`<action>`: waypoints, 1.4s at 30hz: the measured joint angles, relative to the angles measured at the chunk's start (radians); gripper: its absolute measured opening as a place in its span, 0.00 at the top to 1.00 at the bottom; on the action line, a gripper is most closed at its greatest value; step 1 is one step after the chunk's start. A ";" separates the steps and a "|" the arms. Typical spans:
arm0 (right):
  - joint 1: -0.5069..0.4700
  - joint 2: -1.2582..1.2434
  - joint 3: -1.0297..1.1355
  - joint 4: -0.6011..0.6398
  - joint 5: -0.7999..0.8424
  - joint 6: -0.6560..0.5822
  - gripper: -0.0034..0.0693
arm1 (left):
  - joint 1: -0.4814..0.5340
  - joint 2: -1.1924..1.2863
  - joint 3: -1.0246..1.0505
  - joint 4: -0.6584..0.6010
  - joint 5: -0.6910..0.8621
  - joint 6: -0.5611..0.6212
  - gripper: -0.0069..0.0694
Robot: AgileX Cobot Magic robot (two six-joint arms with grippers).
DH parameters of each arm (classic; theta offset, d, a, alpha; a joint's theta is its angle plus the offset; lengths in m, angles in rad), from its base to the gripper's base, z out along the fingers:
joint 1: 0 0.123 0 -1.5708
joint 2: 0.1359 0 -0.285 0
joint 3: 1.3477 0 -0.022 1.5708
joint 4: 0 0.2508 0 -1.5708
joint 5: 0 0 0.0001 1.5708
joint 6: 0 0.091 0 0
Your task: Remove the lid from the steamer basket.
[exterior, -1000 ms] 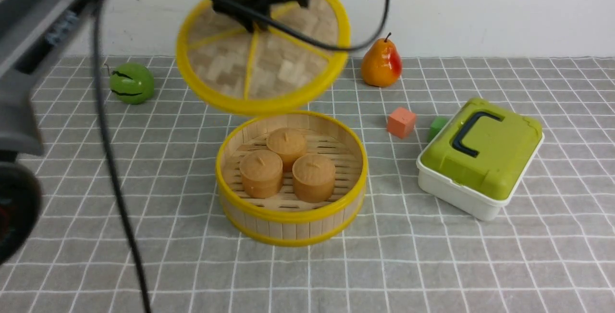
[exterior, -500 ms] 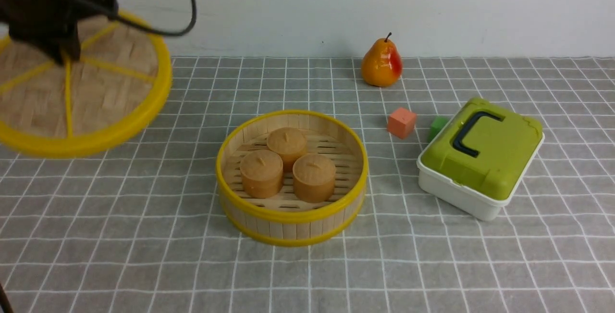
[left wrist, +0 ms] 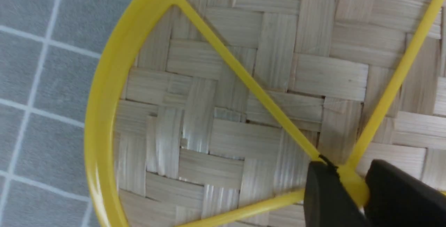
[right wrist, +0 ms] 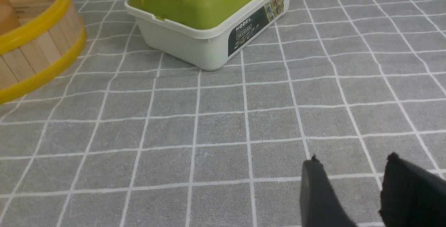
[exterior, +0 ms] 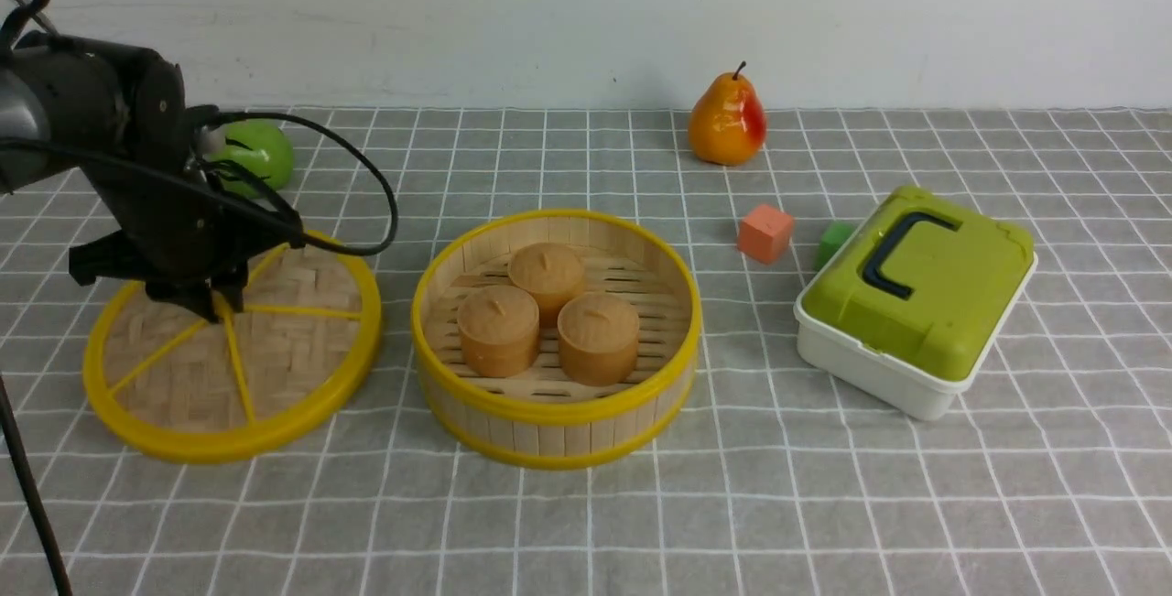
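Lid [exterior: 275, 349] of woven bamboo with a yellow rim and yellow spokes sits low at the centre left of the front view, face up on the grey checked cloth [exterior: 824, 504]. It is just beside the steamer basket [exterior: 549, 436] and not touching it. I cannot tell whether its far edge rests fully on the cloth.

The left gripper [exterior: 215, 292], black with a looping cable [exterior: 380, 184], reaches down onto the middle of the lid. In the left wrist view the lid [left wrist: 244, 98] fills the frame. There the left gripper [left wrist: 352, 188] has its two black fingers [left wrist: 324, 199] pinched on the small yellow knob where the spokes meet.

The steamer basket stands uncovered in the middle of the front view, holding three round brown cakes [exterior: 499, 329] close together.

At the right of the front view sits a white box [exterior: 916, 303] with a green top and black handle. Between it and the basket lie an orange cube [exterior: 765, 232] and a green cube [exterior: 833, 239]. A pear [exterior: 728, 120] stands upper centre right, near the wall. A green fruit [exterior: 261, 152] shows in the upper left, partly hidden by the arm.

In the right wrist view the right gripper [right wrist: 355, 188] hangs over bare cloth with its fingers apart and nothing between them. The box [right wrist: 209, 14] and an edge of the basket [right wrist: 38, 52] are also in sight.
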 joint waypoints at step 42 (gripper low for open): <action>0.000 0.000 0.000 0.000 0.000 0.000 0.62 | -0.003 -1.838 1.131 -0.419 -0.306 0.548 0.93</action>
